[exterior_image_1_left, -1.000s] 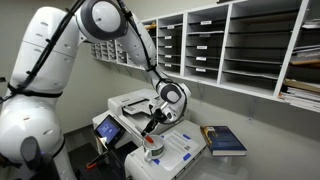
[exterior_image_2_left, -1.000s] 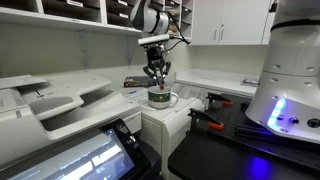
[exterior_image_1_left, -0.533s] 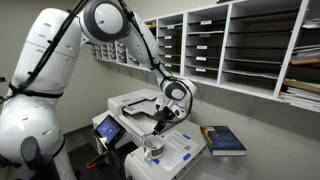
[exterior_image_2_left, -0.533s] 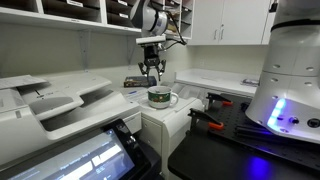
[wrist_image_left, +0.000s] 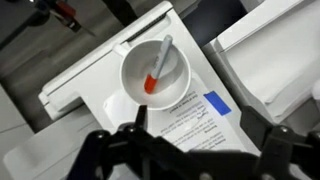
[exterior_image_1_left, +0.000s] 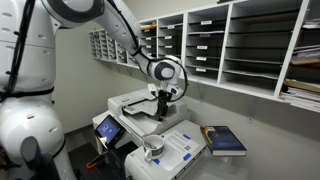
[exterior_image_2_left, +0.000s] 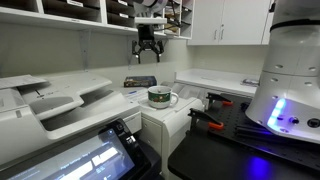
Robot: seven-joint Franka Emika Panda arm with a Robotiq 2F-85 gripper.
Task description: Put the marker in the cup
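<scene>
Resting in one cup (wrist_image_left: pixel 181 87), one marker (wrist_image_left: pixel 160 60), jaws parted above, empty.

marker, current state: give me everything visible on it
The marker is a slim stick with a pale grey shaft and a red end, plastic by its look. It lies tilted inside the cup, with the red end down on the cup's floor and the grey end leaning against the rim. Only the cup touches it. The gripper hangs above, apart from it. In both exterior views it is too small to make out.
</scene>
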